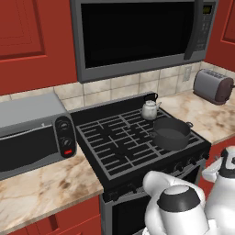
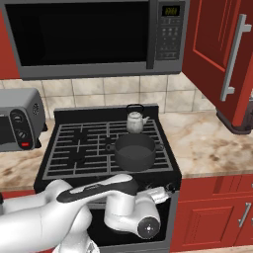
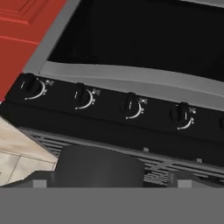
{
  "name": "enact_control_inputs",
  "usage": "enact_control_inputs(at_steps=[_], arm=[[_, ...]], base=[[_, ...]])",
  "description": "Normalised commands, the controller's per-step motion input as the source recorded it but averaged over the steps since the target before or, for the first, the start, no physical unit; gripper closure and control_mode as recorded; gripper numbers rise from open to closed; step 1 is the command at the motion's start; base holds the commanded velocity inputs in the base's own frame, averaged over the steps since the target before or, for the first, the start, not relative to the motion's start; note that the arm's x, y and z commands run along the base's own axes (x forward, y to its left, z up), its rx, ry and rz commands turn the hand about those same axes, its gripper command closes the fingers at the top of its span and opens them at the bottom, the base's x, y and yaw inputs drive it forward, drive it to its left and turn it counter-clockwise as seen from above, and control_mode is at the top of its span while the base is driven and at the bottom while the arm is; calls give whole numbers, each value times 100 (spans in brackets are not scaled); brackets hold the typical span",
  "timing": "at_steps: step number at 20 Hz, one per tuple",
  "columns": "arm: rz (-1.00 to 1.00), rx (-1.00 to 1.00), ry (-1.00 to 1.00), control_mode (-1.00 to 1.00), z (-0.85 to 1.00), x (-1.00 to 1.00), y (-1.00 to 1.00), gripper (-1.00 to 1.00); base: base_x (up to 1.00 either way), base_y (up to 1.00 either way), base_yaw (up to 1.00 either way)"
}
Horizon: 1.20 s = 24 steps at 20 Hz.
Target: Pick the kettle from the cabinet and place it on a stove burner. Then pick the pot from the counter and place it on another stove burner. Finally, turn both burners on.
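The small silvery kettle (image 1: 150, 109) (image 2: 136, 121) stands on the back right burner of the black stove (image 1: 114, 147) (image 2: 74, 148). Just in front of it, the wide dark pot (image 1: 171, 133) (image 2: 134, 152) rests on the front right burner. My gripper (image 3: 113, 179) is open and empty, low in front of the stove. In the hand view, which is rolled over, a row of black knobs (image 3: 131, 105) faces the gripper at a short distance, with the pot (image 3: 98, 166) below them. The arm's wrist (image 2: 158, 193) hangs by the stove's front right corner. The red cabinet (image 2: 217, 49) has its door swung open.
A grey toaster oven (image 1: 32, 133) (image 2: 17, 121) sits on the counter (image 1: 46, 188) left of the stove. A chrome toaster (image 1: 212, 86) stands at the back right. The microwave (image 1: 137, 34) hangs above the stove. The oven door (image 3: 144, 39) is below the knobs.
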Motion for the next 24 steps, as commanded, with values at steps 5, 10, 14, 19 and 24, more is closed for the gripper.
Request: enact_control_inputs(at_steps=[5, 10, 14, 19, 24], arm=[[0, 0, 2, -100, -11, 30, 0, -100], [0, 0, -2, -100, -19, 9, -15, -100], [0, 0, -10, -100, -21, 0, -26, -100], [0, 1, -12, -100, -6, 0, -18, -100], [1, 2, -10, -100, -3, 1, -1, -100]], base=[[0, 0, 0], [0, 0, 0], [0, 0, 0], [0, 0, 0], [0, 0, 0]])
